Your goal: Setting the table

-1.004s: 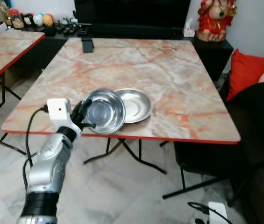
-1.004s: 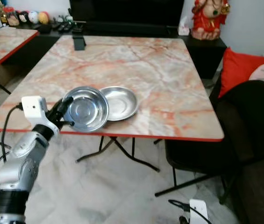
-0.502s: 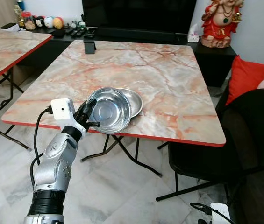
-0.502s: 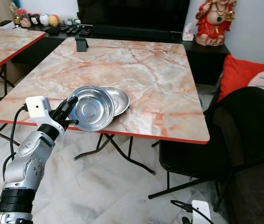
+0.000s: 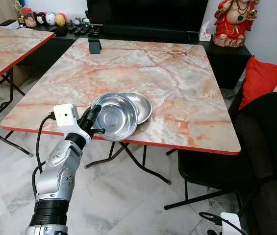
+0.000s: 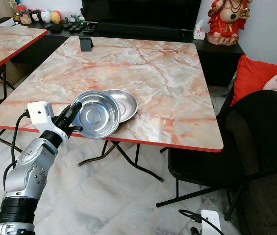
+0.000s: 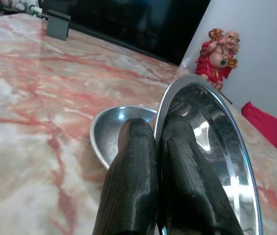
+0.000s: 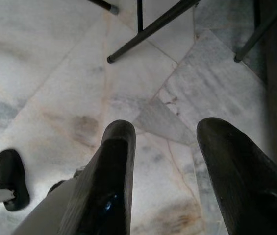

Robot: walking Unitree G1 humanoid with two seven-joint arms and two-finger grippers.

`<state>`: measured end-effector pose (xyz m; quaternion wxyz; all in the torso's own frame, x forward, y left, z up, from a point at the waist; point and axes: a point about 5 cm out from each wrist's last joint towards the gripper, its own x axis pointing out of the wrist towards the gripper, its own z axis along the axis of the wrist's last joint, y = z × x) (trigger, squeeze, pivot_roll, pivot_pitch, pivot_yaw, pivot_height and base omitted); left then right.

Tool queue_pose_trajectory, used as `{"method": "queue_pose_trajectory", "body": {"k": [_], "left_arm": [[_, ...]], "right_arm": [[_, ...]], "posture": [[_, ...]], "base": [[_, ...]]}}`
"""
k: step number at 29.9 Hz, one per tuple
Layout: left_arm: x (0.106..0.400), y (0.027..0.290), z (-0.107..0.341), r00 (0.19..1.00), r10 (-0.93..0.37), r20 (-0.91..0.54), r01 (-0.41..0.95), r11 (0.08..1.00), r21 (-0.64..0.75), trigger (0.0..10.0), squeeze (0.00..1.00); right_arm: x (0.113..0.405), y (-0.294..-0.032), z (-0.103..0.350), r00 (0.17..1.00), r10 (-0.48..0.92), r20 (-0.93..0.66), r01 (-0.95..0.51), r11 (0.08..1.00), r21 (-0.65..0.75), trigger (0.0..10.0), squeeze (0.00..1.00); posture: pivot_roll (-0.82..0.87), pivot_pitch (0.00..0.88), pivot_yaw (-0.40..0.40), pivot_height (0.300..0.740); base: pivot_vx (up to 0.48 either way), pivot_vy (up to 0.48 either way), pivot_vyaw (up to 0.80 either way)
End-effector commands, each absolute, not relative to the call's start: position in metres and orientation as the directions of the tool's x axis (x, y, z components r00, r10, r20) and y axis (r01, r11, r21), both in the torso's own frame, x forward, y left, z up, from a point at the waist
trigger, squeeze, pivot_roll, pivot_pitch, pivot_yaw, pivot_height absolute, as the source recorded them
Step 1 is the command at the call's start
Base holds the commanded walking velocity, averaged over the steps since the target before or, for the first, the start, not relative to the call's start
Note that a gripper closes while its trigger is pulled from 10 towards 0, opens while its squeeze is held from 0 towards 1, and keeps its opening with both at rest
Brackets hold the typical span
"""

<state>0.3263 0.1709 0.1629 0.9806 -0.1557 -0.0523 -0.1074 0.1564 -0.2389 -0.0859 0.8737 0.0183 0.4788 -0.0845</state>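
My left arm (image 5: 60,166) reached up and forward from below the near edge of the marble table (image 5: 143,68), elbow bent, wrist angled toward the tabletop. My left gripper (image 5: 91,120) was right at that near edge, its two black fingers (image 7: 133,181) pressed together on the rim of a steel bowl (image 5: 113,116) — a firm pinch, rim caught between the pads. The wrist camera's white housing (image 5: 64,114) sat just behind the fingers.

And the bowl was tilted! The held side was lifted, the open face turned toward me, its far side leaning over a second steel bowl (image 5: 140,105) that lay flat on the table just behind it. From the wrist view, the tilted bowl's shiny inside (image 7: 212,142) stood beside my fingers, and the flat one (image 7: 116,127) lay beyond them. Both looked bare inside, just bright metal and reflections.

My right gripper (image 8: 165,161) hung down low over the pale marble floor (image 8: 50,73), fingers spread well apart, nothing between them. Dark chair legs (image 8: 148,27) crossed the floor beyond it.

Further out: a small black stand (image 5: 94,46) on the far side of the table, a black chair (image 5: 256,142) to my right, a red cushion (image 5: 263,81) beyond it, a red figurine (image 5: 234,22) on the dark cabinet, and another marble table (image 5: 6,49) off to my left.
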Motion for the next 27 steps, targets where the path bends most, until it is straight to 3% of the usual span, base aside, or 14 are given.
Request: {"method": "queue_pose_trajectory", "body": {"k": [1,16,27], "left_arm": [[0.3299,0.1646,0.1717,0.964,-0.209,0.167,0.253,0.917,-0.308,10.0,0.00],[0.3293,0.1630,0.1696,0.962,-0.218,0.162,0.259,0.916,-0.306,10.0,0.00],[0.3293,0.1628,0.1701,0.963,-0.215,0.162,0.256,0.919,-0.299,10.0,0.00]], "right_arm": [[0.1554,-0.2401,-0.0860,0.525,-0.131,-0.841,0.165,0.985,-0.050,10.0,0.00],[0.1551,-0.2395,-0.0862,0.527,-0.134,-0.839,0.168,0.984,-0.051,10.0,0.00],[0.1554,-0.2397,-0.0860,0.528,-0.132,-0.839,0.169,0.984,-0.049,10.0,0.00]], "posture": [[0.09,0.000,-0.031,0.727],[0.08,0.000,-0.027,0.727],[0.08,0.000,-0.027,0.727]], "base": [[0.000,0.000,0.00],[0.000,0.000,0.00],[0.264,0.000,0.00]]}}
